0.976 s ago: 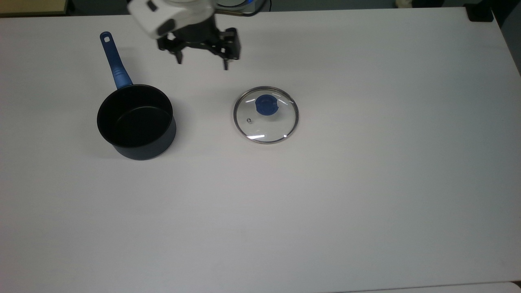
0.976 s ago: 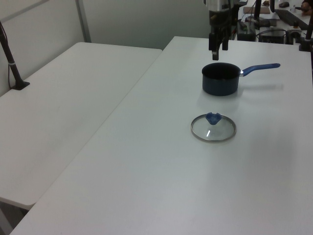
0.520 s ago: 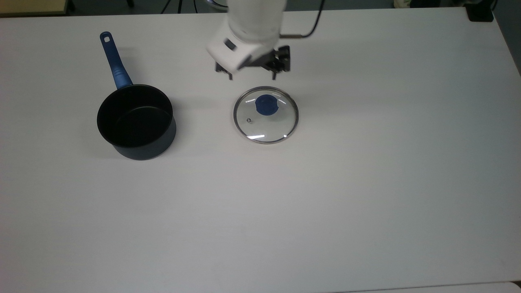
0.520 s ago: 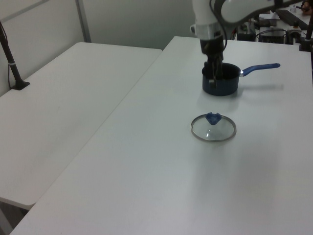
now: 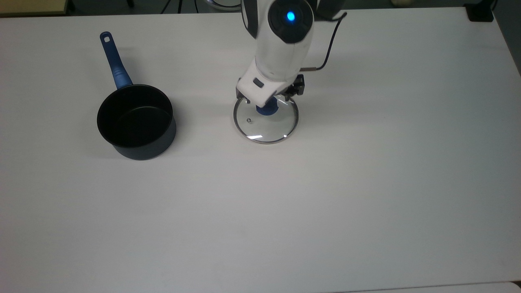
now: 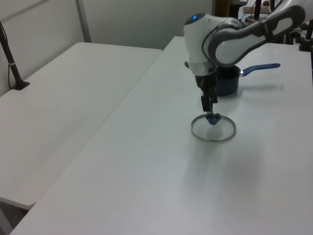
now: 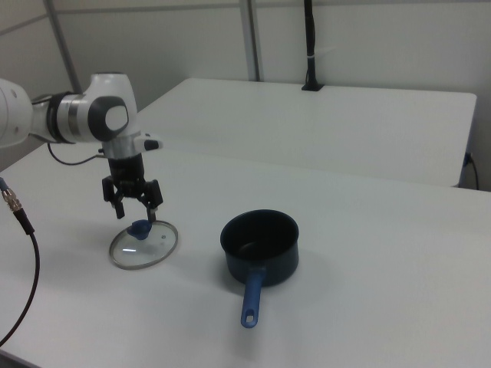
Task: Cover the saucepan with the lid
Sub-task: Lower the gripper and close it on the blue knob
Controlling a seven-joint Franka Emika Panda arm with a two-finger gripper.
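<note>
Gripper spread above lid, saucepan apart, white table

The lid is clear glass ringed by a thin silvery rim, and its blue knob sits just below the spread black fingers of the gripper. The arm above the jaws is white with dark grey joints and a glowing blue light. The saucepan, well apart from the jaws, is dark navy outside and black inside, with a blue handle, all on a plain white table.
</note>
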